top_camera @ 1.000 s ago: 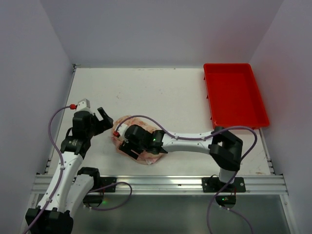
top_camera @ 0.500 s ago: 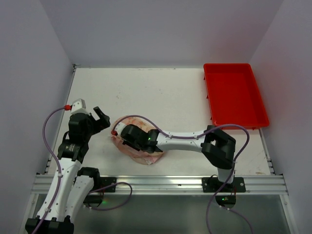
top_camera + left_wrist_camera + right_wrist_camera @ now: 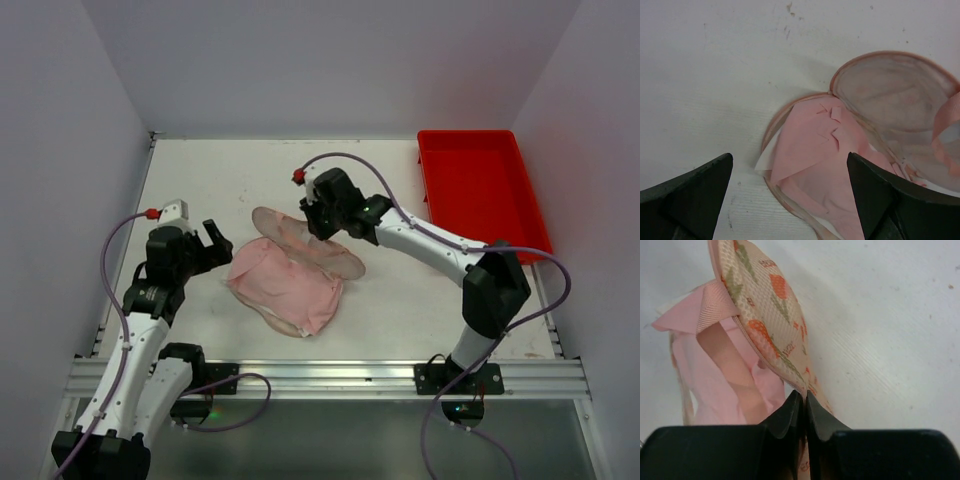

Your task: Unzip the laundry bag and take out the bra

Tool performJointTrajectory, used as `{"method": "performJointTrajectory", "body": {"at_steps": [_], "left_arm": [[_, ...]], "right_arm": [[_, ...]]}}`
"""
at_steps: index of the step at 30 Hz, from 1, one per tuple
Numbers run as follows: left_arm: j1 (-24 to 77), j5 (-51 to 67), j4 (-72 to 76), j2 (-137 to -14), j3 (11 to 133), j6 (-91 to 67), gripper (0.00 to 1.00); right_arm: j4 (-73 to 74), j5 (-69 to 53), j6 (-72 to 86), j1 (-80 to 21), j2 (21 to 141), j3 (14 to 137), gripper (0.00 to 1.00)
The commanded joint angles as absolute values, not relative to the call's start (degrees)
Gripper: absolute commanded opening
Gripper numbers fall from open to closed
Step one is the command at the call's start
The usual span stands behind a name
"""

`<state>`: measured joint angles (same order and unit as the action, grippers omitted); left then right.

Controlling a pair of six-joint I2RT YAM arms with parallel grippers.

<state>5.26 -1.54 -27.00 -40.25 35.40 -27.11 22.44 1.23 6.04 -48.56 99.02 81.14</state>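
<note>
Bag (image 3: 285,228) lying unzipped mid-surface (image 3: 200,180), right claw (image 3: 804,397) pinching its floral lid edge and holding it up toward 1 o'clock. Bra (image 3: 810,165) apparently sitting in the lower half, not yet out. Left claw (image 3: 214,243) hanging wide at bag's 9 o'clock.

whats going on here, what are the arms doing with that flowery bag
The right gripper is pinched shut on the edge of the cream-peach floral-print laundry bag, holding its upper flap up so the bag lies open on the white table. In the lower half lies pale pink soft fabric, probably the bra, not yet taken out. The left gripper hovers open just left of the bag, touching nothing. A red plastic tray sits at the far right.
</note>
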Motion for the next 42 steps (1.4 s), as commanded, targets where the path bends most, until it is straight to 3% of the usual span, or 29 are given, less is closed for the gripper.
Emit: {"method": "performJointTrajectory", "body": {"at_steps": [1,3,4,6,7,10,13,18,20,24,30,34,42], "left_arm": [[4.92,4.13,-23.12,-41.13,36.30,-23.65,1.00],[4.92,4.92,-22.41,-41.57,36.21,-23.29,1.00],[4.92,5.10,-22.41,-41.57,36.04,-23.12,1.00],[4.92,5.10,-21.71,-41.22,35.51,-22.85,1.00],[4.92,5.01,-21.10,-41.05,34.72,-22.76,1.00],[4.92,4.75,-20.48,-40.08,33.84,-22.59,1.00],[4.92,2.99,-20.92,-39.55,34.01,-22.41,1.00],[4.92,-2.00,-22.32,-37.80,33.93,-23.47,1.00],[4.92,-4.12,-22.94,-36.66,34.19,-23.73,1.00],[4.92,-9.83,-23.99,-34.98,34.54,-24.96,1.00],[4.83,-12.38,-24.87,-34.28,34.80,-25.66,1.00],[4.75,-13.97,-25.84,-33.75,34.98,-26.37,1.00],[4.57,-14.24,-25.58,-32.52,34.72,-26.54,1.00]], "right_arm": [[26.37,-6.75,8.52,-41.78,98.09,82.18,0.13],[26.72,-8.52,10.01,-38.69,98.17,82.18,0.24],[27.15,-7.83,10.28,-36.15,98.26,82.44,0.41],[28.73,-5.64,10.46,-34.46,97.82,83.49,0.56],[29.18,-2.93,10.28,-33.24,96.43,83.76,0.72],[29.97,1.91,9.41,-32.87,92.91,84.02,0.90],[30.32,9.56,10.19,-33.05,87.03,82.97,0.97],[23.04,3.19,5.38,-38.74,76.75,72.35,0.99],[21.19,3.77,4.05,-46.03,76.20,68.58,0.99],[19.25,6.23,4.04,-59.11,81.10,66.18,0.99],[15.30,13.87,2.65,-69.76,93.41,70.39,0.99],[13.01,20.12,0.79,-72.60,103.41,74.96,0.98],[11.08,25.75,-2.28,-72.69,107.40,77.26,0.96]]}}
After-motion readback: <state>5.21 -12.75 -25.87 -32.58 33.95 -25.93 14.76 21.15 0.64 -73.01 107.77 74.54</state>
